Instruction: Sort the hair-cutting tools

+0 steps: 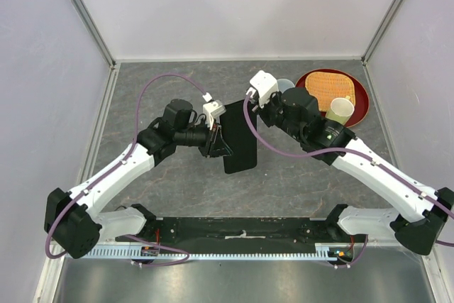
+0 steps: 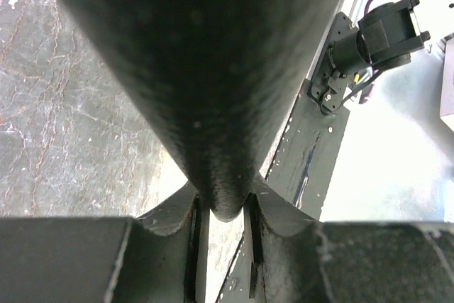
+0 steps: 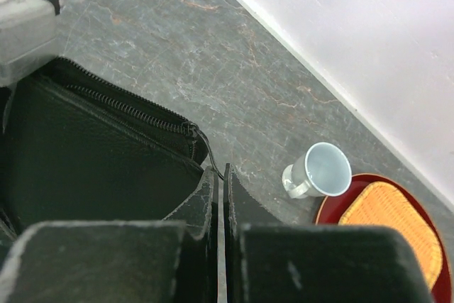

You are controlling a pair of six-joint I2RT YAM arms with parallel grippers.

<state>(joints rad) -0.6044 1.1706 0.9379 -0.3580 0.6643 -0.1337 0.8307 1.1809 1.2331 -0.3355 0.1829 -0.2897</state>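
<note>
Left claw (image 2: 225, 211) clenched on black case (image 2: 206, 69) edge, right claw (image 3: 219, 179) pinched on its zip pull (image 3: 206, 155), grey marbled bench (image 1: 298, 182), white walls (image 1: 234, 5), red tray (image 1: 362, 106) far right.

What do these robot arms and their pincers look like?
The left arm and right arm have white shells with black joints. A purple cable loops along each, and a white box sits at each wrist. The left gripper and right gripper have black wedge-shaped fingers. A green light glows on the right arm.
</note>
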